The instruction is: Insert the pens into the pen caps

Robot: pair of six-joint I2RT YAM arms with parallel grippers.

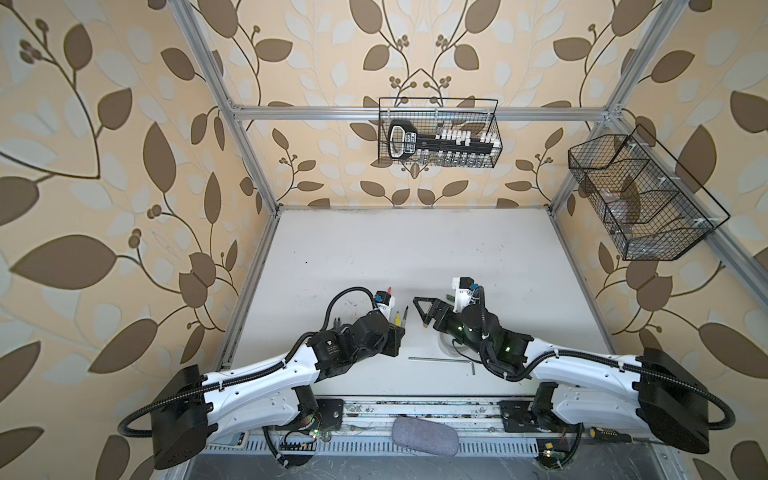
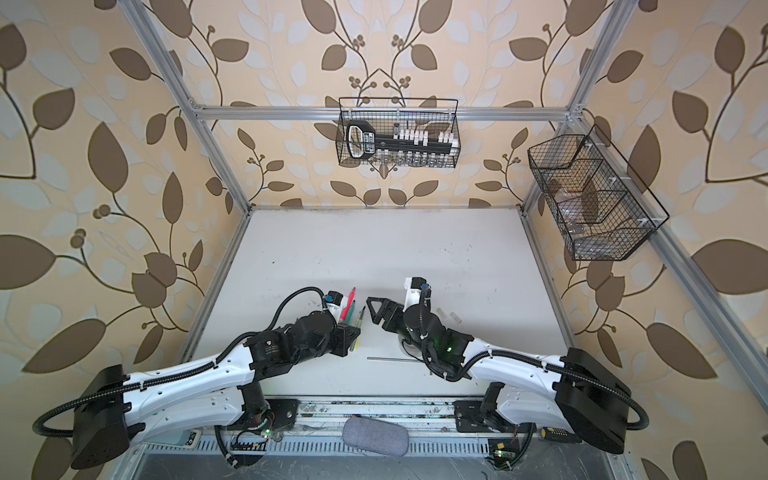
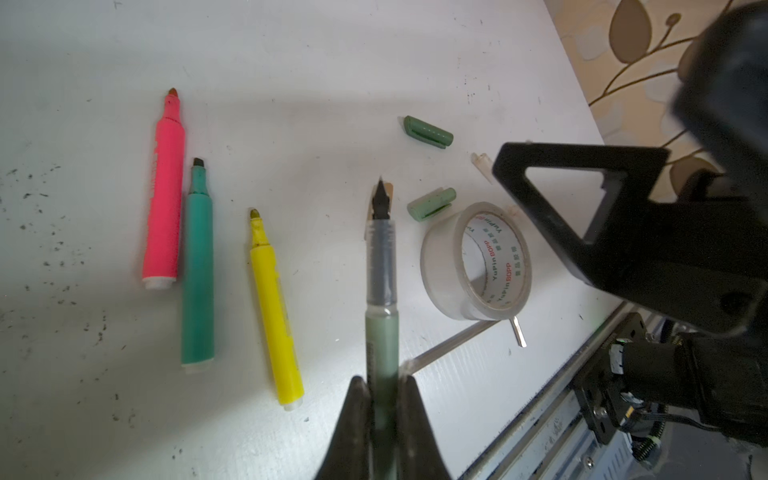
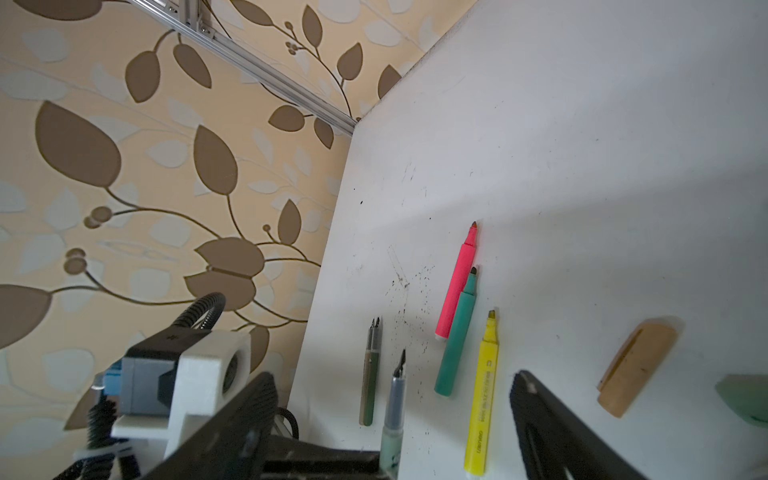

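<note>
While the left gripper (image 3: pixel 382 388) is pinched tight on the barrel of the grey-green pen (image 3: pixel 381 291), the pen's dark nib juts well out past the fingertips. In both top views this pair sits in the lower middle of the frame, just left of centre, and the nib points toward the upper right. From just right of centre the right gripper (image 1: pixel 420 311) faces it with jaws spread wide, holding nothing. Its tips stand near the nib but apart from it.

Seen from the right wrist, the nib shows in the gap between those jaws, and the tan cap (image 4: pixel 636 365) lies flat on the white table (image 3: pixel 332 62), outside the gap. From the left wrist this cap is only a tan sliver behind the nib.

Two green caps (image 3: pixel 428 132) (image 3: pixel 432 203) and a clear cap (image 3: pixel 482 164) lie between the nib and the right gripper's finger. A tape roll (image 3: pixel 478 262) sits just beside the nearer green cap, with the hex key (image 3: pixel 457 336) running under its edge.

On the held pen's other side lie the yellow marker (image 3: pixel 274 316), then the green marker (image 3: pixel 198 270), then the pink marker (image 3: pixel 164 195) close against it, all uncapped. Two thin pens (image 4: pixel 370 374) lie together beyond them.
</note>
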